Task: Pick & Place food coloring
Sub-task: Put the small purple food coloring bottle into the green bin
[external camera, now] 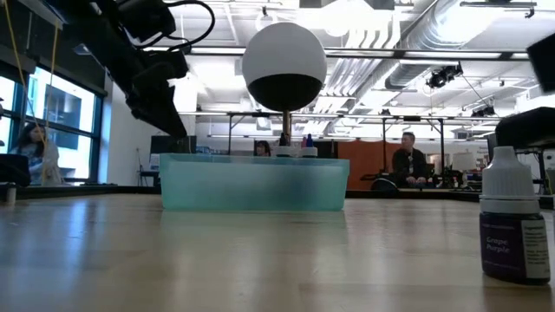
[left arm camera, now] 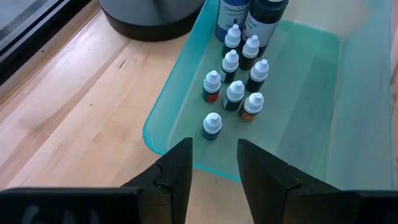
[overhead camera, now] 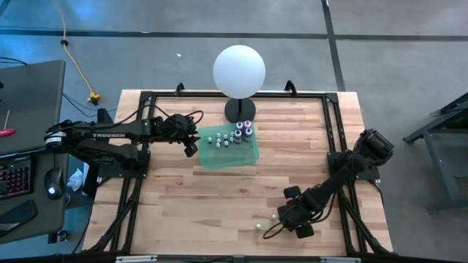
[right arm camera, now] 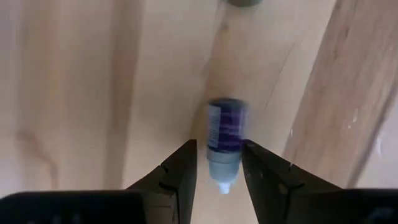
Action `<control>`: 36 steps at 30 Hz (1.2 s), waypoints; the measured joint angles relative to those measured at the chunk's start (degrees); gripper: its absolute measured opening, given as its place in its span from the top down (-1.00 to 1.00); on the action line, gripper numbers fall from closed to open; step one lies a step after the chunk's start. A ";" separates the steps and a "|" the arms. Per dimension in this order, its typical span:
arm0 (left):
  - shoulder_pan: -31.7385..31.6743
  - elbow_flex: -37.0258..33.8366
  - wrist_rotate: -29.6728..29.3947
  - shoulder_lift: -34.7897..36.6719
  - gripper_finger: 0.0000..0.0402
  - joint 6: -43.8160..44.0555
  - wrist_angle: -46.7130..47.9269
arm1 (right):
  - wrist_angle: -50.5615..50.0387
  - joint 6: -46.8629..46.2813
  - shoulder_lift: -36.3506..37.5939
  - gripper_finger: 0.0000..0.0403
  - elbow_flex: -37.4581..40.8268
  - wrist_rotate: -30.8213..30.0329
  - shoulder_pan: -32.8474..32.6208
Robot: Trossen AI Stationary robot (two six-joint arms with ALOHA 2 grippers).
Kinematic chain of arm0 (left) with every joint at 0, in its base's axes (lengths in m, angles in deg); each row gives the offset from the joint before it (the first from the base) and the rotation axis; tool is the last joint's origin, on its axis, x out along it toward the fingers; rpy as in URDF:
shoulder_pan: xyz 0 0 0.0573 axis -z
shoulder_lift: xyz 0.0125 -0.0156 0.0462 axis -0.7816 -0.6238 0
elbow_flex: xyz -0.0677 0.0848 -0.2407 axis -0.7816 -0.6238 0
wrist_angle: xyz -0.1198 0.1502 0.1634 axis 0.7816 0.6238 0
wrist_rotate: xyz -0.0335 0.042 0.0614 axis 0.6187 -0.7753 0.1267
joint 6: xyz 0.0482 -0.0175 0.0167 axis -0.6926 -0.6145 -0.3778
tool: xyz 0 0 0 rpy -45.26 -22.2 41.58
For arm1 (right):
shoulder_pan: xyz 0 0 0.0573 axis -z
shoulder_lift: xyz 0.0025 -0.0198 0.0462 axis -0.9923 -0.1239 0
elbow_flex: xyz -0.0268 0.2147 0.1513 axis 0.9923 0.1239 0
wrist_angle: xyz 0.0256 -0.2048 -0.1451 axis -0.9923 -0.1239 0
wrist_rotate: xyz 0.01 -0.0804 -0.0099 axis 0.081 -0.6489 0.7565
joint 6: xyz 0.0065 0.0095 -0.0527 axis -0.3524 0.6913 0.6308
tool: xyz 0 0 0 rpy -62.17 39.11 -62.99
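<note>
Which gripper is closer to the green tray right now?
Left. The left gripper hangs at the tray's left edge, empty. The right gripper is far off near the table's front, by a purple bottle.

Counter [overhead camera: 219,197] pale wood planks, satin; tray [overhead camera: 245,159] translucent green plastic; globe lamp [overhead camera: 239,70] matt white, smooth

Light: bright, even, from ceiling strip lamps [external camera: 486,10] in the low view.
Blur: purple-labelled small bottle [right arm camera: 224,134] smeared in the right wrist view.
Glare: white on the round globe lamp [overhead camera: 239,70].
</note>
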State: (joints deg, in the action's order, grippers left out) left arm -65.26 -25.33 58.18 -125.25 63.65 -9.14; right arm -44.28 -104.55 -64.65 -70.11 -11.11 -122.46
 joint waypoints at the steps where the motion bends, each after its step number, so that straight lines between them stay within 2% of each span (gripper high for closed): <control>1: -0.01 0.00 0.00 0.00 0.38 0.00 0.00 | 1.76 0.02 -0.01 0.41 1.14 -0.35 0.16; 5: -0.01 0.00 0.00 0.00 0.38 0.00 -0.02 | 7.22 0.02 0.52 0.41 5.10 -0.80 0.18; 11: -0.02 0.00 0.00 0.00 0.38 0.02 -0.42 | 8.50 -1.97 0.56 0.44 6.59 -2.82 0.11; 19: 0.00 0.00 0.00 -0.02 0.38 0.00 -3.25 | 6.65 -6.06 0.07 0.70 4.55 0.34 1.42; 24: 0.00 0.00 0.00 -0.02 0.38 -0.02 -3.48 | -0.81 -6.33 0.15 0.72 -1.09 2.44 2.74; 30: 0.00 0.00 0.05 -0.02 0.38 -0.02 -3.45 | -16.73 -4.68 1.13 0.61 -11.48 1.43 6.47; 36: -0.02 0.00 3.16 -0.02 0.38 -0.04 -3.45 | -30.24 -0.71 1.26 0.70 -16.09 0.18 11.42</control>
State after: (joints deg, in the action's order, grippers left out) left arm -65.28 -25.33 61.35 -125.27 63.61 -12.59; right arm -74.52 -105.26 -63.39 -86.20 -10.92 -111.04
